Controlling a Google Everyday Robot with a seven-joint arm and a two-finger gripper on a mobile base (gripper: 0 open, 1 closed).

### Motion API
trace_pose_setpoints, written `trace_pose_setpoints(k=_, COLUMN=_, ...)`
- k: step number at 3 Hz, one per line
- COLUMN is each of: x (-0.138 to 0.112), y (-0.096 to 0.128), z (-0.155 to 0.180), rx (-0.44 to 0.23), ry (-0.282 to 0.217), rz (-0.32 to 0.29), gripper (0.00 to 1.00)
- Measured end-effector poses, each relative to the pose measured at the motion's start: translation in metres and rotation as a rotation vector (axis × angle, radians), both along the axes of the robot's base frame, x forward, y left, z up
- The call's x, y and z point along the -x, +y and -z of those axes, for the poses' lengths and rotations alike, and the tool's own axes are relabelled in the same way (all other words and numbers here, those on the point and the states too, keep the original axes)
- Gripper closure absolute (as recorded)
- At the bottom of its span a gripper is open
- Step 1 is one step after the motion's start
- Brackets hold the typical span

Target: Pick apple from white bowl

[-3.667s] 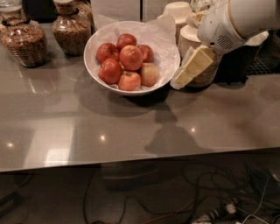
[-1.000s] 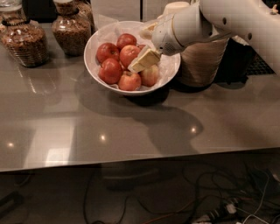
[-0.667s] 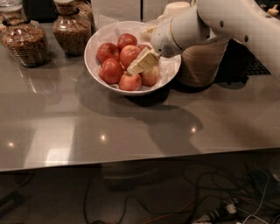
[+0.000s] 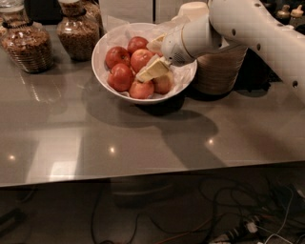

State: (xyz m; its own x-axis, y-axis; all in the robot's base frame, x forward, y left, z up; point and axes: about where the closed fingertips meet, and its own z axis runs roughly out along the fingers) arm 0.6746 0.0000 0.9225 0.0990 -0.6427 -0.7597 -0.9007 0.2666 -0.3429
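Note:
The white bowl (image 4: 98, 62) stands at the back middle of the grey table, lined with crinkled white paper and holding several red apples. My gripper (image 4: 151, 58) reaches into the bowl from the right, low over the apples. Its cream fingers (image 4: 152, 70) are spread, one on each side of a red apple (image 4: 141, 59) in the middle of the bowl. Other apples lie at the left (image 4: 121, 76) and at the front (image 4: 142, 89). The arm's white body hides the bowl's right rim.
Two glass jars of brown food stand at the back left (image 4: 27, 45) (image 4: 78, 32). A stack of cream disposable bowls (image 4: 193, 9) on a tan ribbed container (image 4: 220, 71) stands right of the bowl. The table's front edge (image 4: 143, 176) has cables on the floor below.
The gripper moved from right of the bowl into it. Over the last second it has sunk slightly, its fingers now around the middle apple.

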Motion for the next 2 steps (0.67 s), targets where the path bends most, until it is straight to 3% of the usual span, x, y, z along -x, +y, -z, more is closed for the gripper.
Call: trace_pose_setpoints(k=2, x=-0.0079, y=0.0025, z=0.0058, rx=-0.014, ry=0.006, rz=0.005, gripper=0.41)
